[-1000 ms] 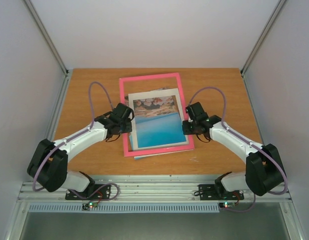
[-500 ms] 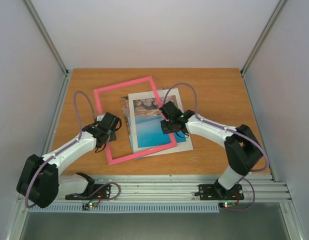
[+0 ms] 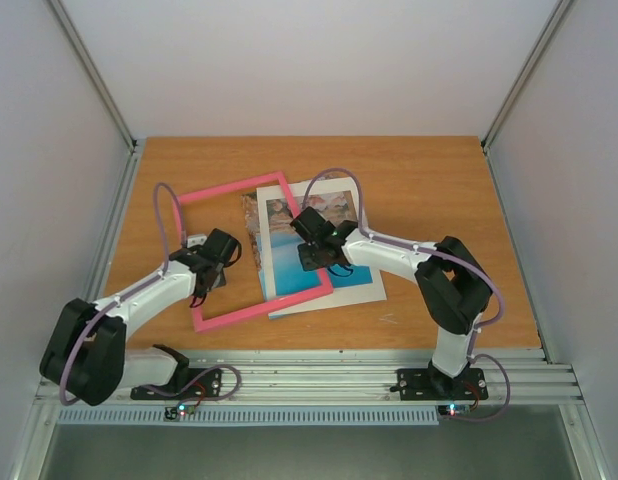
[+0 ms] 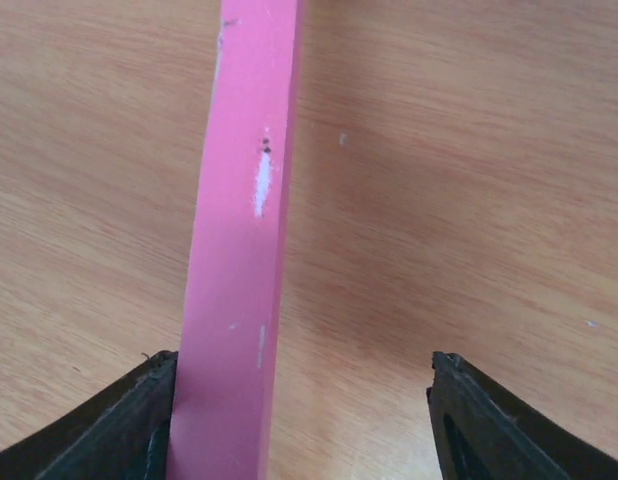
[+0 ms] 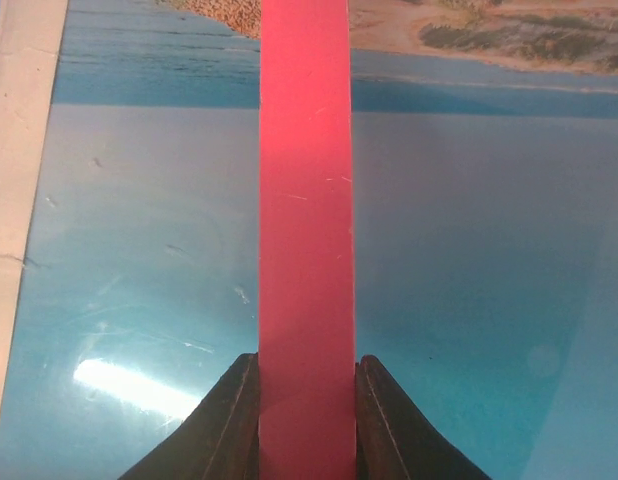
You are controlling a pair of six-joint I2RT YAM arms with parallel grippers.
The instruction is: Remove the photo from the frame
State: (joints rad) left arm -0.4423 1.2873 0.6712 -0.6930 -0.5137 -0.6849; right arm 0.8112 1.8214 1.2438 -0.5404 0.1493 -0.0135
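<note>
Looking down from the top camera, I saw the frame (image 3: 257,311), a thin bright pink rectangle, lying skewed on the worktop (image 3: 439,180). Its left part sat over bare wood and its right part over the photo (image 3: 289,270). The photo was a glossy seaside print, with blue water at the near end and pale rocks at the far end. It lay flat near the middle of the worktop under a white mat (image 3: 361,288) that framed it.

Only that view gave me the whole outline of frame and print; each wrist camera showed a single pink bar. The right wrist camera made plain what the overhead could not. The right fingers (image 5: 229,425) were pinched on the frame's right bar, one on each side, with the blue of the photo filling the view behind it. The left wrist camera showed the left fingers (image 4: 119,430) spread wide. The frame's left bar touched the inner face of one finger and stood well apart from the other, with wood grain under it.
</note>
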